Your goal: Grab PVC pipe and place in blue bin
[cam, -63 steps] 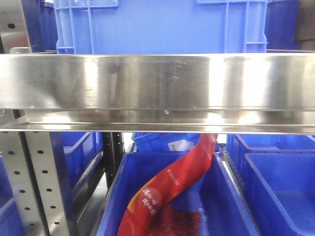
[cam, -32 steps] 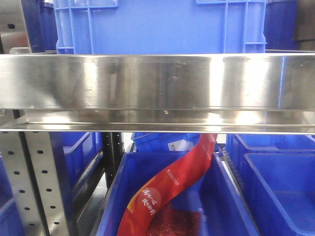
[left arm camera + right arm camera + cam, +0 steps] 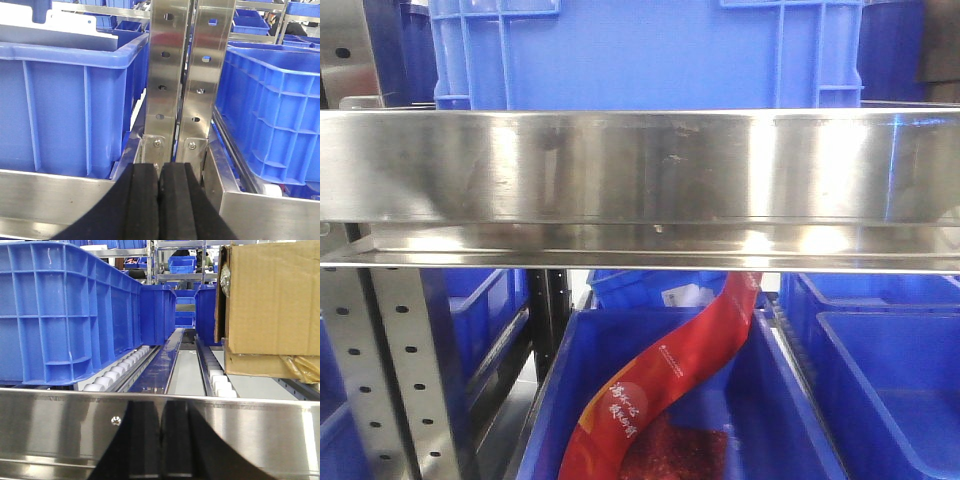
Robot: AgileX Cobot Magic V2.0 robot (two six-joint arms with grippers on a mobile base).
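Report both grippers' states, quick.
Left gripper: closed, pads pressed together, holding nothing.
Right gripper: dim behind the steel rail; cannot be told.

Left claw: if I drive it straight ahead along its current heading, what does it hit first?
Most likely the perforated steel upright, which stands dead ahead of the shut left claw, between the two blue bins. How far off it is cannot be judged.

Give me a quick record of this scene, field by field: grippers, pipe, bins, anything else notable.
left gripper: shut, empty, facing a perforated steel upright
right gripper: only a dark reflection in the steel rail; state unclear
PVC pipe: not visible in any view
lower bin: holds a red printed bag
right wrist view: cardboard box on the roller track
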